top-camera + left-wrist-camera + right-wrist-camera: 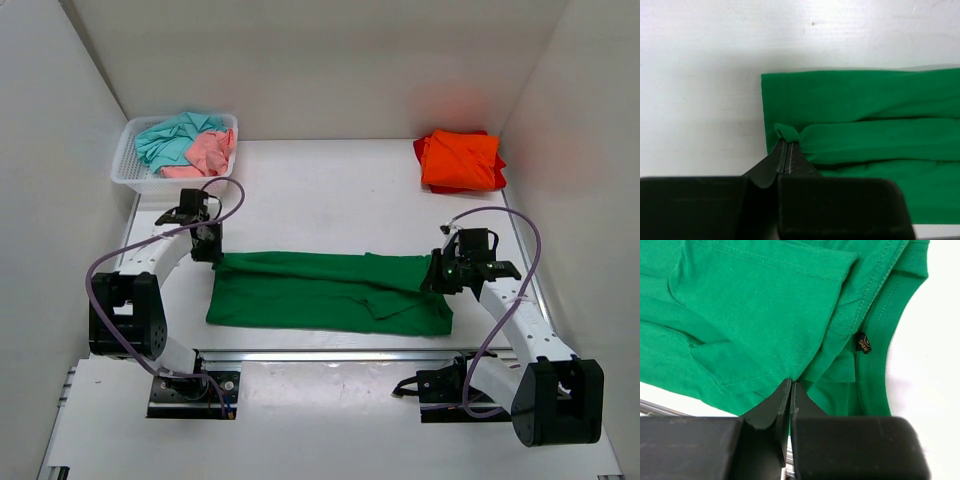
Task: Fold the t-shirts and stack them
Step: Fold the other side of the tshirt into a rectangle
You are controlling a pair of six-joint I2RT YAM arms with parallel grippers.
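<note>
From above, the green shirt [320,290] lies on the counter [320,190] as a long band running side to side between the arms, near the front edge. The left pincer [208,250] sits at the band's far-left corner and the right pincer [437,278] at its right end. The orange shirt [460,160] is folded at the far right corner, well apart. The teal shirt [175,140] and pink shirt [210,152] lie crumpled in the basket [140,183] at the far left.

In the left wrist view, the left pincer [786,145] is closed on a small pinch of green cloth, a little roll bulging above its tips, just inside the shirt's left edge. Lengthwise folds run away to the right.

In the right wrist view, the right pincer [791,385] is likewise clamped, its tips biting the hem of a folded-in layer beside the neckline. A small black label [863,343] shows inside the collar, so this is the collar end.

My reading is that the green shirt is mid-fold: narrowed into a band, gripped at both ends, the next crease not yet made. The next move likely calls for both arms to lift together, keeping the cloth taut so the tucked layers do not slip out. They would then take hold again, carry an edge over and lay it down square. After that comes halving and stacking it on the orange one. The two in the basket are not yet begun.
</note>
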